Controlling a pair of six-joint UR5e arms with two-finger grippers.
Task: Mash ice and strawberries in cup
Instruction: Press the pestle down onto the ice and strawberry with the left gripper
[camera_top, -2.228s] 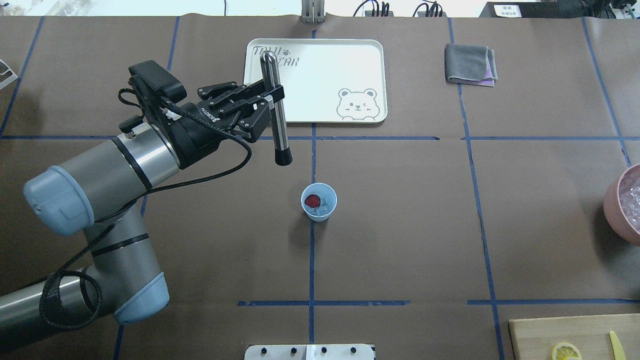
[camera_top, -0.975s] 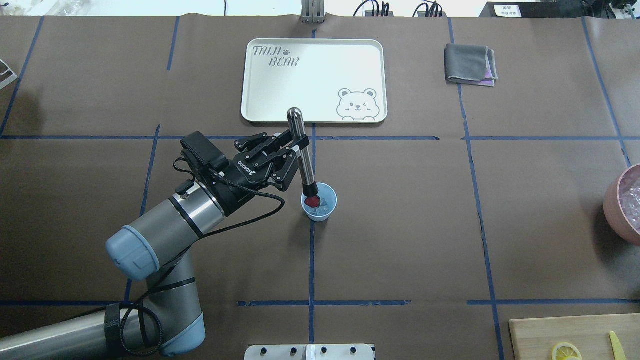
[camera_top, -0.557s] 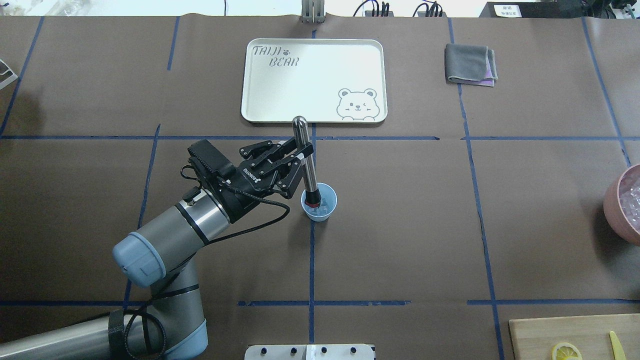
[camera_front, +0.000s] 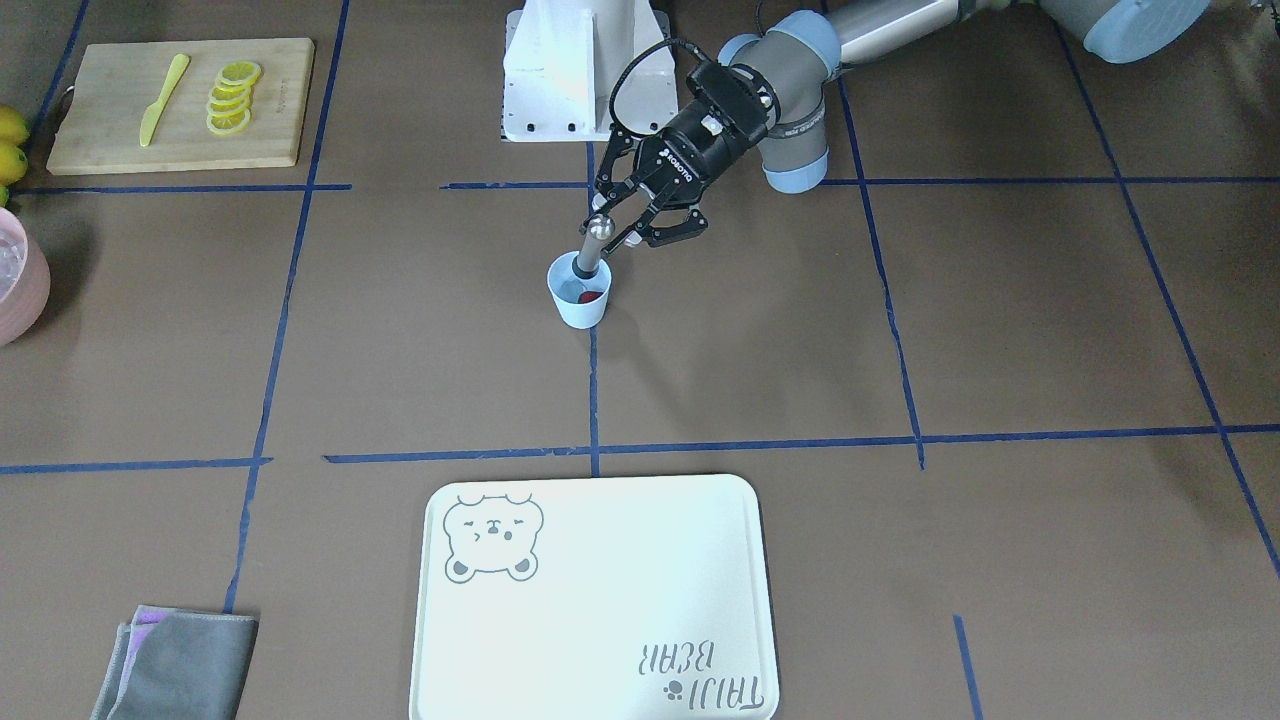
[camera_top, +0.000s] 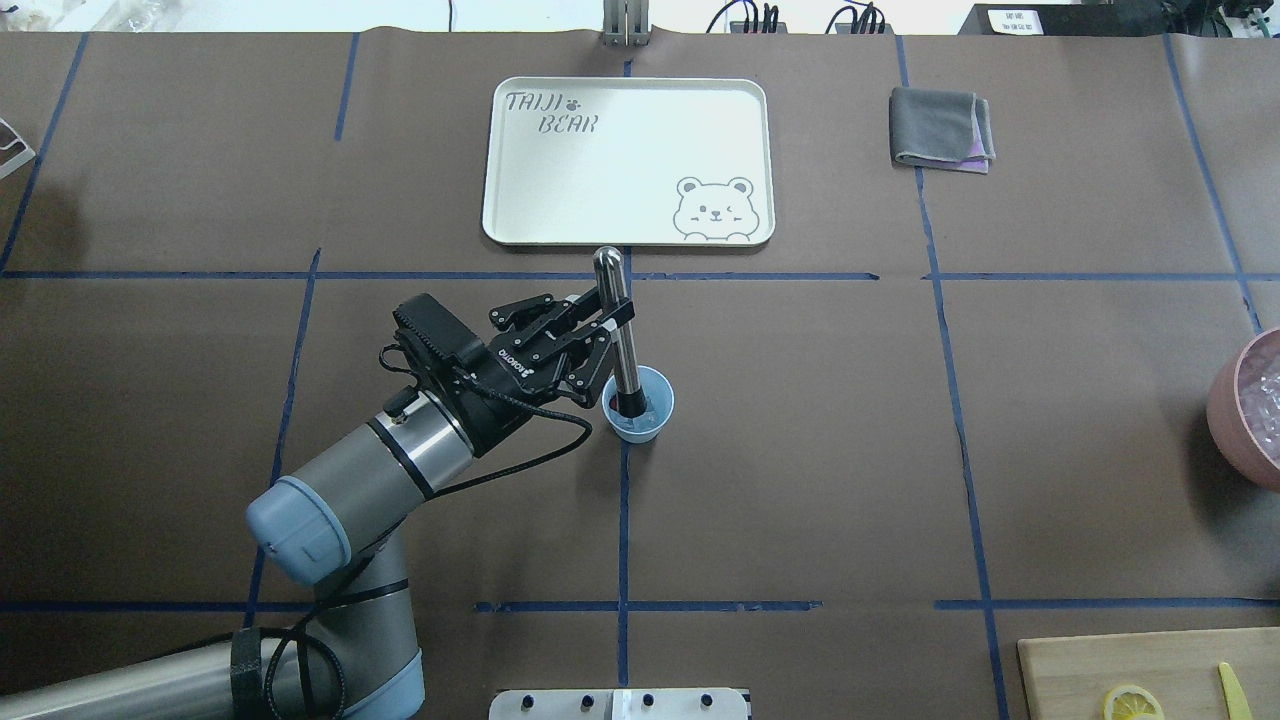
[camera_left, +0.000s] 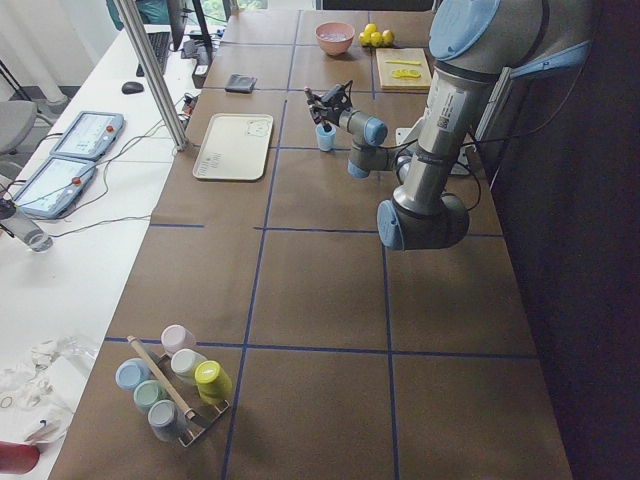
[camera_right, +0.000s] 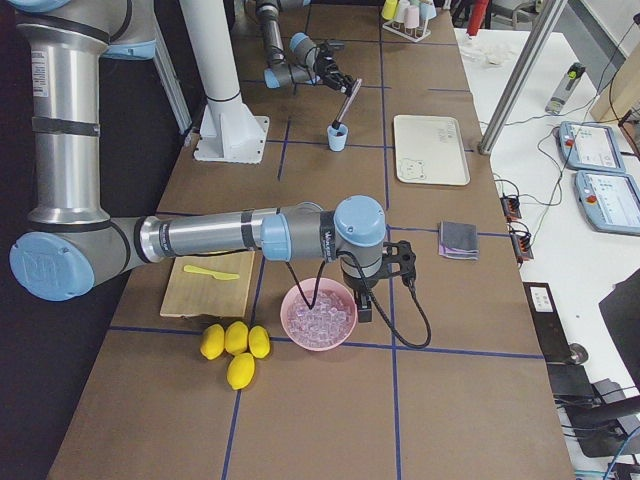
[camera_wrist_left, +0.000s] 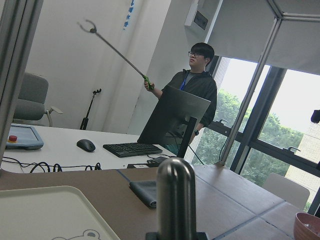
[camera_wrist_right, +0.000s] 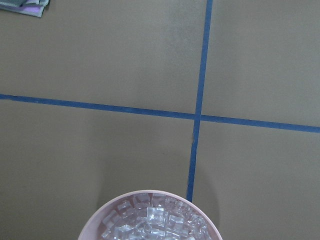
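Metal rod of the muddler (camera_top: 622, 335) was pinched tight in the left gripper (camera_top: 610, 316), grabbed on its upper half with the rounded top poking out above the fingers. The rod leaned a bit and its black tip was down inside the cup (camera_top: 657, 422). From the front you could see the strawberry (camera_front: 593, 297) as a red blob right against that tip, and from above a few bits of ice (camera_top: 651, 407) showed beside it. The cup stood upright on a blue tape line, mid-table (camera_top: 800, 450), with the bear tray (camera_top: 620, 170) further out and well apart from it. A folded grey cloth (camera_top: 940, 128) lay off to one side of the tray. Way over at the other end, the right gripper (camera_right: 362, 306) hung just above the rim of the pink bowl (camera_right: 300, 335) full of ice cubes; its fingers were wide apart. Next to that bowl were the whole lemons (camera_right: 232, 350) and a cutting board (camera_front: 100, 130) with lemon slices (camera_front: 232, 98) and a yellow knife (camera_front: 163, 98)
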